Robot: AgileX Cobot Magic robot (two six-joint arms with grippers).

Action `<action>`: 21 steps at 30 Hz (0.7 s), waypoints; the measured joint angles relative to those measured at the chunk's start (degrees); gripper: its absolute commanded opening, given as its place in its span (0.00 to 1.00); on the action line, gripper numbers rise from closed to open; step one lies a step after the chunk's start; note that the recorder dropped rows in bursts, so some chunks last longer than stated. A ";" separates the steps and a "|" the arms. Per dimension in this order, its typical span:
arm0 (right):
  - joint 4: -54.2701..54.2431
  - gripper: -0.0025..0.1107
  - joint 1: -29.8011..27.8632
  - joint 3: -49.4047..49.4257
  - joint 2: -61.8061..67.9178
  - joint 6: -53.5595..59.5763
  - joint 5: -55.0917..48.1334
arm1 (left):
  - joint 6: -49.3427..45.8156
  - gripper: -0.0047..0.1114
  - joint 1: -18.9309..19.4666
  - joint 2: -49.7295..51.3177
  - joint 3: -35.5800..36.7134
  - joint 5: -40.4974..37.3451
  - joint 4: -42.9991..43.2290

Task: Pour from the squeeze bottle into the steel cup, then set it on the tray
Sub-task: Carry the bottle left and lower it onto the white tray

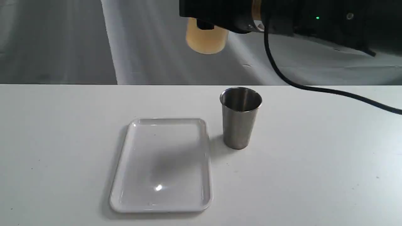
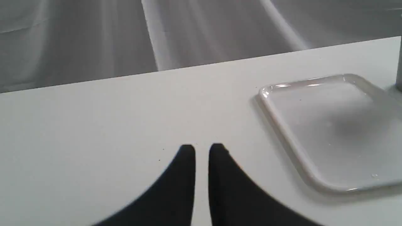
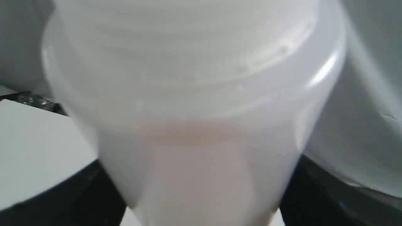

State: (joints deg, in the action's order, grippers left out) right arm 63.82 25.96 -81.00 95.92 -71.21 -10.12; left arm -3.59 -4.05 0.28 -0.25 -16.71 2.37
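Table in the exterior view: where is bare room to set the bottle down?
The tray is bare throughout. The table is open left of the tray and right of the cup. Only the narrow gap between tray and cup is tight. The bottle hangs above them.

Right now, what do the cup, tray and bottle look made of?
Steel cup: brushed metal, likely steel; grey sheen, faint vertical streaks.
Tray: glossy white plastic, probably; sharp glare spots.
Squeeze bottle: translucent plastic, seemingly; amber liquid shows through.
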 measured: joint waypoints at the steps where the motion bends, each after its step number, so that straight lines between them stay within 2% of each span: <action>1: -0.13 0.47 0.00 0.00 0.11 0.80 1.16 | 0.00 0.11 0.00 0.00 0.00 0.00 0.00; 7: -4.19 0.47 0.00 0.00 2.34 11.86 6.28 | 0.00 0.11 0.00 0.00 0.00 0.00 0.00; 21: -27.25 0.47 0.00 0.00 15.45 32.12 15.83 | 0.00 0.11 0.00 0.00 0.00 0.00 0.00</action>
State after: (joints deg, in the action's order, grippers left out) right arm 36.57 25.96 -81.00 111.37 -39.09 5.71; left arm -3.59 -4.05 0.28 -0.25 -16.71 2.37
